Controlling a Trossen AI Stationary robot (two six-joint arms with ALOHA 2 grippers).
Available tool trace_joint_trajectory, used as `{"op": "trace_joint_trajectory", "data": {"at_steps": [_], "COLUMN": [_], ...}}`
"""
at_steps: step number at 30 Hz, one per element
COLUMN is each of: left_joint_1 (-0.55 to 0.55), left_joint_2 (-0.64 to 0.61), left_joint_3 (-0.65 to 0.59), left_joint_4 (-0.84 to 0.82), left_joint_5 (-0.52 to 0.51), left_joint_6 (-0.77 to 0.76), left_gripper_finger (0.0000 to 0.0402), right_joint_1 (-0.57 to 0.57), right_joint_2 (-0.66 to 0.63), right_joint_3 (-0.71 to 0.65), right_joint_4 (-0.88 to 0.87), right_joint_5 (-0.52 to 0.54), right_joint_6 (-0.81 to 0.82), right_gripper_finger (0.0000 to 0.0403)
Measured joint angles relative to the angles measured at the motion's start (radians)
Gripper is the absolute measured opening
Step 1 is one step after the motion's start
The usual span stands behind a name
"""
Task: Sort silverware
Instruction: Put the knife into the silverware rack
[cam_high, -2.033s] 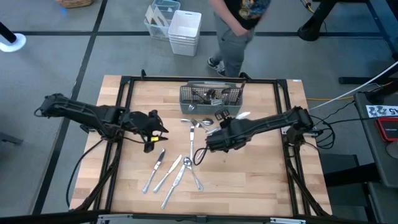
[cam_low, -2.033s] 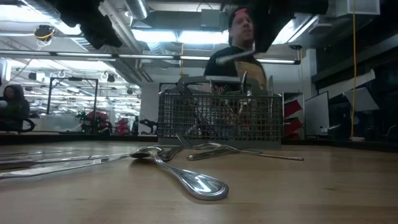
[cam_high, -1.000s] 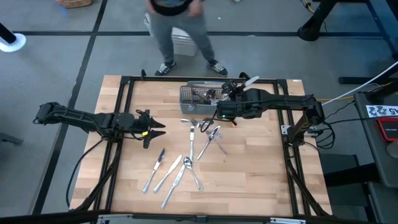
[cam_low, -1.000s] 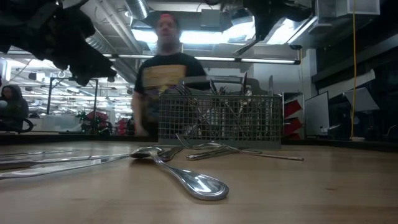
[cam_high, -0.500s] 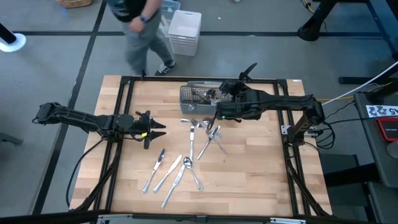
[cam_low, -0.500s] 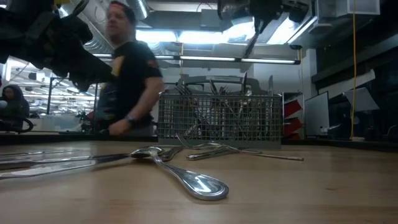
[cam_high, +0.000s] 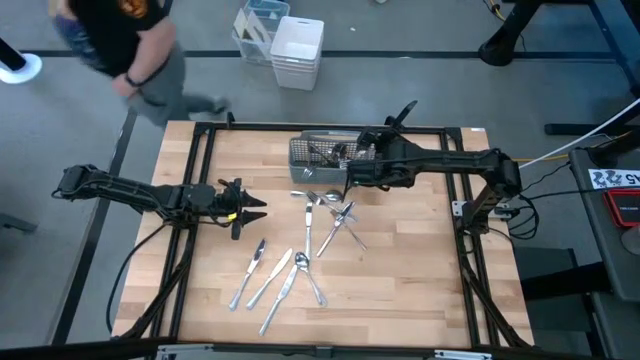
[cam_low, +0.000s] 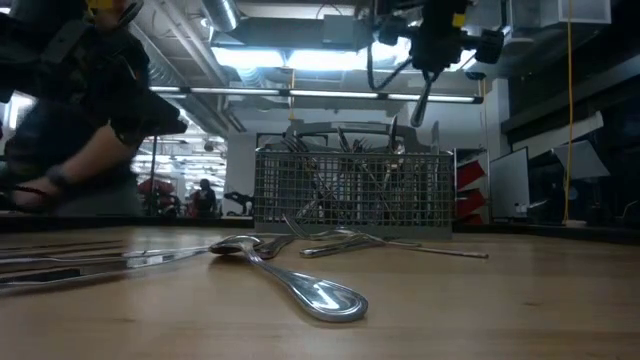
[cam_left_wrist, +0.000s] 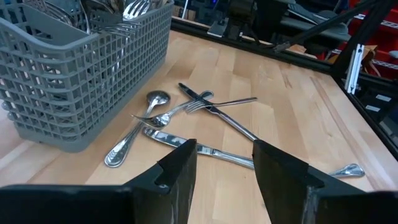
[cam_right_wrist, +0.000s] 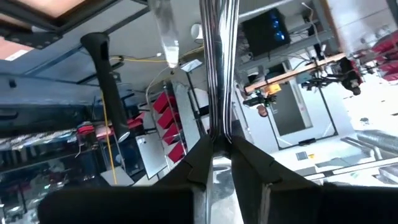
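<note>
Several pieces of silverware (cam_high: 322, 215) lie flat on the wooden table, with more of them (cam_high: 272, 276) nearer the front edge. The grey mesh caddy (cam_high: 297, 170) at the far middle holds more pieces standing on end (cam_low: 345, 150). My right gripper (cam_low: 435, 62) hangs above the caddy's right end, shut on one slim piece (cam_low: 421, 100). My left gripper (cam_high: 243, 210) waits open at the table's left, low over the wood. Its fingers (cam_left_wrist: 180, 168) point toward the loose spoons and forks (cam_left_wrist: 177, 112). My right gripper pinches the slim shiny piece (cam_right_wrist: 217, 134) between its two fingers (cam_right_wrist: 200, 163). The piece runs on past the fingertips, in line with them. It hangs slanting down below the gripper, lifted clear, and its lower end (cam_low: 416, 122) is above the caddy's rim.
A black frame rail (cam_high: 330, 128) runs round the table top. A person (cam_high: 120, 40) walks on the floor beyond the far left corner. White bins (cam_high: 297, 50) stand on the floor behind the table. Bare wood (cam_high: 420, 270) lies at the near right.
My right gripper has rolled and risen over the caddy's right end, still shut on the piece. The piece has tipped from a shallow slant to a steep one. The person behind the table has walked off toward the left.
</note>
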Motion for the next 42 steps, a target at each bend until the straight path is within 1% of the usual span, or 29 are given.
{"op": "trace_joint_trajectory", "data": {"at_steps": [11, 16, 19, 25, 27, 32, 35, 38, 42], "left_joint_1": [0.000, 0.000, 0.000, 0.000, 0.000, 0.000, 0.000, 0.000, 0.000], "left_joint_2": [0.000, 0.000, 0.000, 0.001, 0.001, 0.001, 0.001, 0.001, 0.002], "left_joint_3": [0.000, 0.000, 0.000, 0.000, 0.000, 0.000, 0.000, 0.001, 0.001], "left_joint_4": [-0.001, -0.001, -0.001, -0.001, -0.001, -0.001, -0.001, -0.001, -0.001], "left_joint_5": [0.000, 0.000, 0.000, 0.000, 0.000, 0.000, 0.000, 0.000, 0.000], "left_joint_6": [-0.003, -0.003, -0.003, -0.003, -0.003, -0.003, -0.003, -0.003, -0.003], "left_gripper_finger": [0.0150, 0.0150, 0.0150, 0.0150, 0.0150, 0.0150, 0.0150, 0.0150, 0.0150], "right_joint_1": [-0.011, -0.010, -0.010, -0.010, -0.010, -0.010, -0.010, -0.010, -0.010], "right_joint_2": [0.001, 0.001, 0.002, 0.002, 0.002, 0.002, 0.002, 0.002, 0.002], "right_joint_3": [-0.185, -0.263, -0.288, -0.292, -0.292, -0.292, -0.292, -0.292, -0.292], "right_joint_4": [0.010, 0.036, 0.104, 0.170, 0.189, 0.237, 0.277, 0.332, 0.408], "right_joint_5": [-0.025, -0.013, -0.013, -0.023, -0.046, -0.186, -0.246, -0.274, -0.279], "right_joint_6": [0.000, 0.001, -0.001, -0.006, -0.009, -0.051, -0.055, -0.055, -0.055], "right_gripper_finger": [0.0049, 0.0049, 0.0048, 0.0048, 0.0048, 0.0048, 0.0047, 0.0047, 0.0047]}}
